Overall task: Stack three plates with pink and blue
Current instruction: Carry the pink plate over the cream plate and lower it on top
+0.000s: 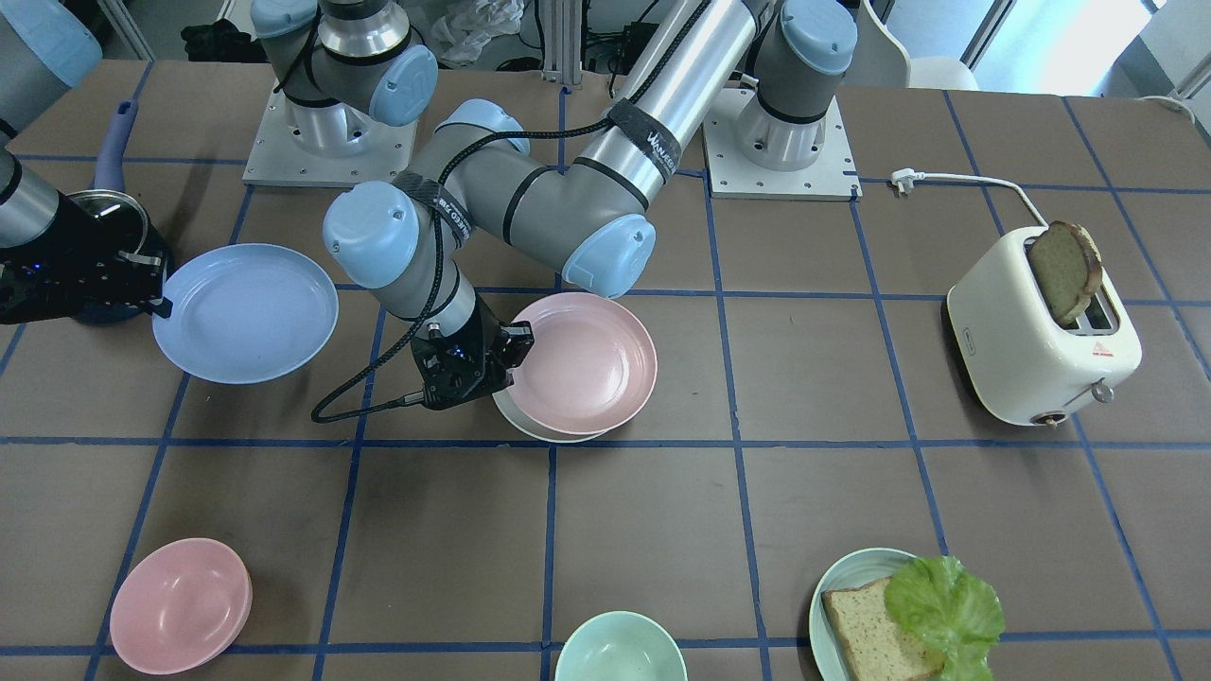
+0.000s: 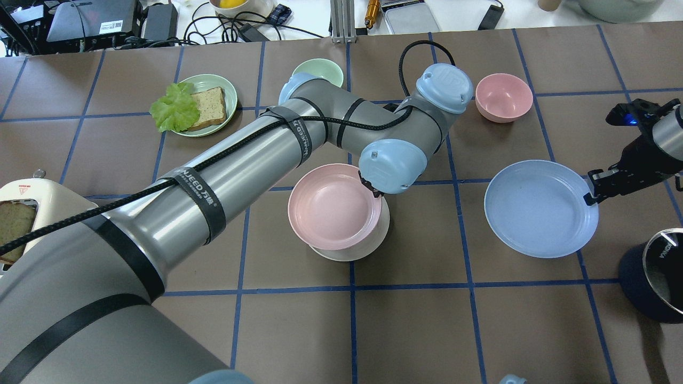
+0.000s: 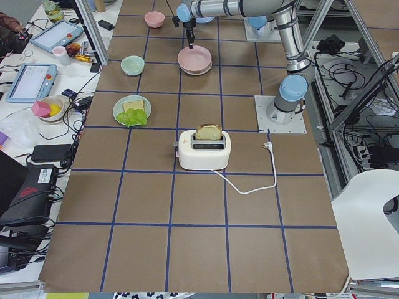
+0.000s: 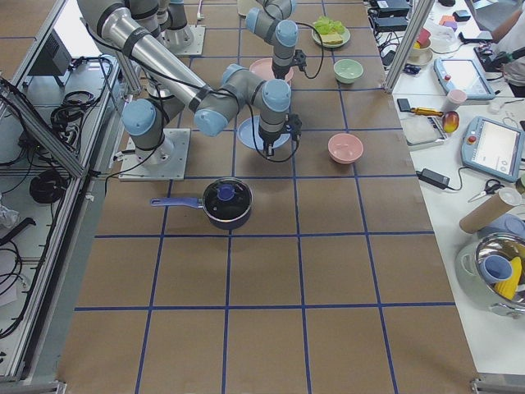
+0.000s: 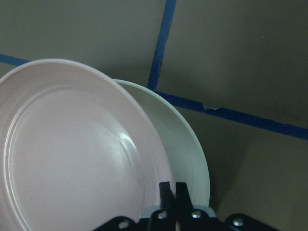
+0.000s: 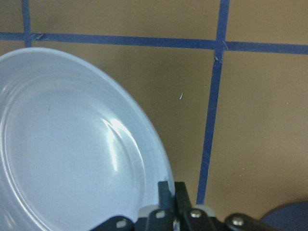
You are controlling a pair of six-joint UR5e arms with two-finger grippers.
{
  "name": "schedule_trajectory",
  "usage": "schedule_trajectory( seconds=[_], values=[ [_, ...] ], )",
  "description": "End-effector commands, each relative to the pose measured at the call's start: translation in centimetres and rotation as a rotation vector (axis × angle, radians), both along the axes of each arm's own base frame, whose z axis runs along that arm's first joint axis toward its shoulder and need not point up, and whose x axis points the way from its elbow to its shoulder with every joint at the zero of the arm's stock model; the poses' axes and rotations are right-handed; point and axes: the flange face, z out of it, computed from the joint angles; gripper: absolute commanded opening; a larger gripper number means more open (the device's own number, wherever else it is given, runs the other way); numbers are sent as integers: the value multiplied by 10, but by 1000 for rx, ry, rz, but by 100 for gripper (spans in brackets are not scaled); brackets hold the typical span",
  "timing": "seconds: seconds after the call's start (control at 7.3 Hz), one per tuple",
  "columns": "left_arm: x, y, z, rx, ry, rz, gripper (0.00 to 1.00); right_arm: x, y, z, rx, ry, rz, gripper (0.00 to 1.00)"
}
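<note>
**Pink plate**: lies over the white plate, shifted off centre so a crescent of white shows. I cannot tell whether it rests there or hangs just above. The left gripper has its jaws nearly closed, pinching the pink rim.

**Blue plate**: well apart from the white plate, on the robot's right. The right gripper has its jaws narrowly closed on the far rim. The plate is held well above the table.

**Progress, as judged:** the first stacking is nearly done. Centring and release remain, then the blue plate goes on top.

**Room:**
- No object stands between the blue plate and the white plate except the left gripper itself, which sits on that side of the stack and probably must clear away first.
- A lidded pot stands close behind the right gripper.
- The bowls, the toaster and the bread plate lie well away from the white plate.
</note>
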Motion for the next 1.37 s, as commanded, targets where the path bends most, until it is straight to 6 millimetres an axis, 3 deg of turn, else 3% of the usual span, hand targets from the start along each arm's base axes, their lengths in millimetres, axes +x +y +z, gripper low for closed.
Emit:
schedule_trajectory(
  seconds=[0.0, 0.41, 1.23],
  values=[
    [-8, 6, -5, 4, -3, -13, 0, 0, 0, 0, -1, -1, 0, 0],
    [-16, 14, -9, 3, -9, -12, 0, 0, 0, 0, 0, -2, 0, 0],
    [-20, 3, -28, -28, 11, -14, 0, 0, 0, 0, -1, -2, 4, 0]
  ],
)
